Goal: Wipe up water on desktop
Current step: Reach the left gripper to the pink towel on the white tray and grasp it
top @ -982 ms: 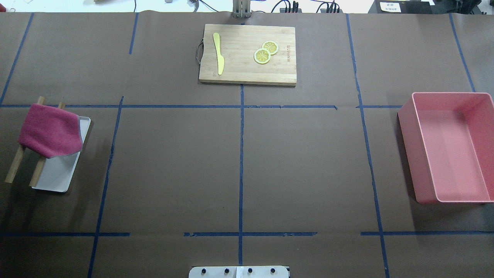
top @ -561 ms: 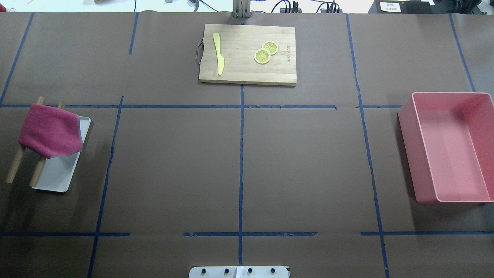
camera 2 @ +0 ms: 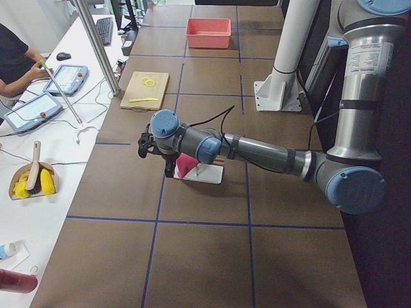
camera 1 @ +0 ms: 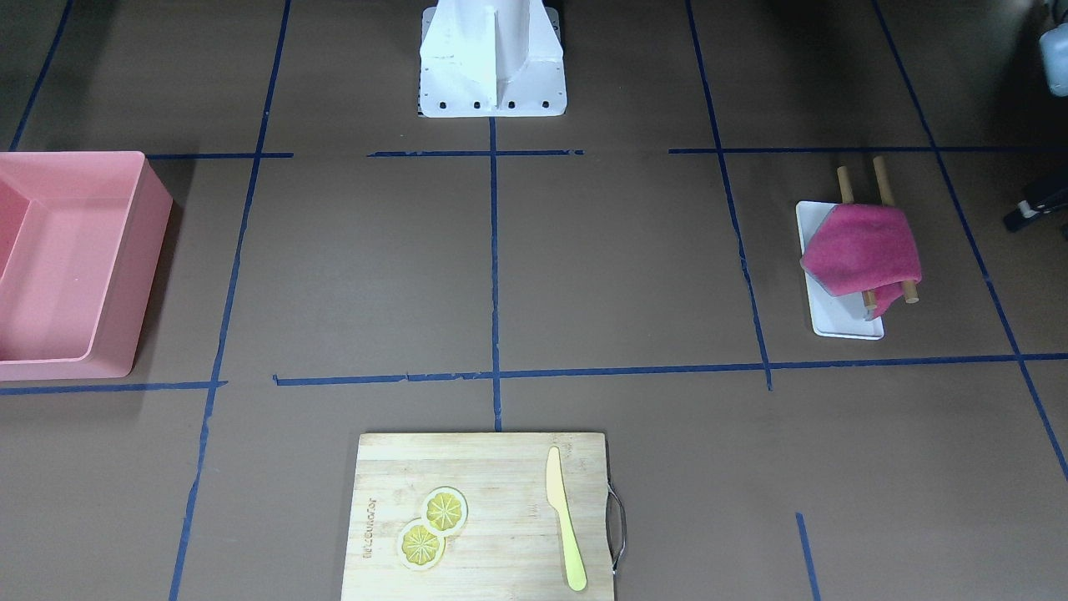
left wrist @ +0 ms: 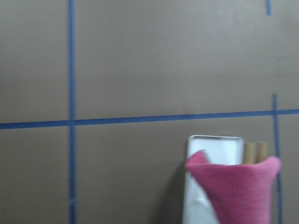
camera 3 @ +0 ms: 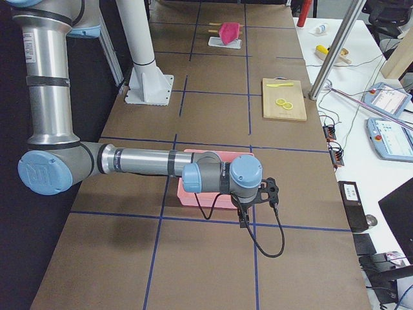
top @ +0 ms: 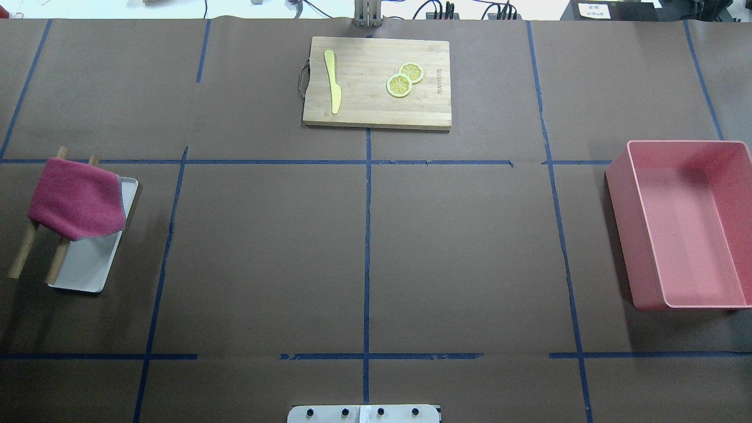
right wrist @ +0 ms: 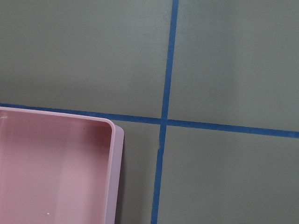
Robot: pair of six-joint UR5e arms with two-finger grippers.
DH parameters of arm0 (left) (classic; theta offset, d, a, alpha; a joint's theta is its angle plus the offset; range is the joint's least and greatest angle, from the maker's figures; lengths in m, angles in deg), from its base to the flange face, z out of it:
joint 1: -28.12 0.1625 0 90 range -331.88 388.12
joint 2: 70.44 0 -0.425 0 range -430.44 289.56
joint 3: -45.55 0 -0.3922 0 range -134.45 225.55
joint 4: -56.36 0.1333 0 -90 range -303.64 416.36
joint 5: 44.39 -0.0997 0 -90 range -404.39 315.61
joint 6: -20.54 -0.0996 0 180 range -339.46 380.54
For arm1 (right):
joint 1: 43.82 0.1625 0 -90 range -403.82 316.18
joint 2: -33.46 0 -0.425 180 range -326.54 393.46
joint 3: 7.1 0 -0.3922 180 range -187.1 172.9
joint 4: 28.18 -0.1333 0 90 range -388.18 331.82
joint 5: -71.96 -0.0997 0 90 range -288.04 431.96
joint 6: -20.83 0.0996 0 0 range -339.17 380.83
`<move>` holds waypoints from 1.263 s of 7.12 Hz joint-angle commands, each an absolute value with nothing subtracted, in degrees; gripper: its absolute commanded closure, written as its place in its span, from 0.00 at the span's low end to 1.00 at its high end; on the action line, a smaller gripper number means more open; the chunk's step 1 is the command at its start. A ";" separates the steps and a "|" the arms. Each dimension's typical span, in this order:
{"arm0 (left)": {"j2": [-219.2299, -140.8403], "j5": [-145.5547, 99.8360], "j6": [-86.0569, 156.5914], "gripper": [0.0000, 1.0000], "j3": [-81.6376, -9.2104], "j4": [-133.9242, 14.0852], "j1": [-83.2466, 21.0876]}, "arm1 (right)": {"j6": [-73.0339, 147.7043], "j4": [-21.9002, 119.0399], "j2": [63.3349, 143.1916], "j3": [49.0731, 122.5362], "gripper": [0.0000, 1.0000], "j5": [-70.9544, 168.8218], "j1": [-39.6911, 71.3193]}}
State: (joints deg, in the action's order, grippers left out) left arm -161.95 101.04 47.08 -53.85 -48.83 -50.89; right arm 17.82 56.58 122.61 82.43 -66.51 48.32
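The desktop [top: 264, 252] is matte brown with blue tape lines; I see no water on it in any view. A pink cloth [top: 76, 200] hangs over two wooden rods [top: 23, 255] above a white tray [top: 88, 267] at the left edge; the cloth also shows in the front view [camera 1: 863, 250] and the left wrist view [left wrist: 238, 189]. My left gripper [camera 2: 169, 170] hovers beside the cloth, seen clearly only in the exterior left view. My right gripper [camera 3: 243, 218] hovers by the pink bin's corner. I cannot tell whether either is open or shut.
A pink bin [top: 623, 223] stands at the right edge, its rim in the right wrist view [right wrist: 114, 177]. A bamboo cutting board [top: 364, 106] at the far middle carries a yellow knife [top: 333, 82] and two lemon slices [top: 404, 79].
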 commanded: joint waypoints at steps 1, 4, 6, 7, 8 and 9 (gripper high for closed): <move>-160.27 100.89 59.86 0.00 -53.16 -59.97 -45.29 | 17.93 56.64 123.01 82.81 0.00 -66.82 47.68; -160.26 100.45 60.35 0.04 -51.66 -60.71 -41.85 | 17.93 56.64 123.02 82.72 0.00 -67.53 47.59; -160.61 99.66 60.44 0.10 -51.66 -60.62 -40.45 | 17.93 56.72 123.02 82.63 0.00 -67.53 47.59; -160.70 99.66 60.53 0.15 -51.66 -60.62 -40.09 | 17.93 56.64 122.93 82.63 0.00 -67.53 47.59; -160.70 99.75 60.53 0.27 -51.49 -60.62 -40.09 | 17.93 56.64 122.84 82.63 0.00 -67.53 47.59; -160.70 99.75 60.61 0.42 -51.49 -60.71 -40.09 | 17.93 56.64 122.84 82.63 0.00 -67.53 47.59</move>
State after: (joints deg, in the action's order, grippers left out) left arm -160.68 99.73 60.54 -51.54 -60.65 -40.16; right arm 17.93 56.65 122.89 82.64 -67.53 47.59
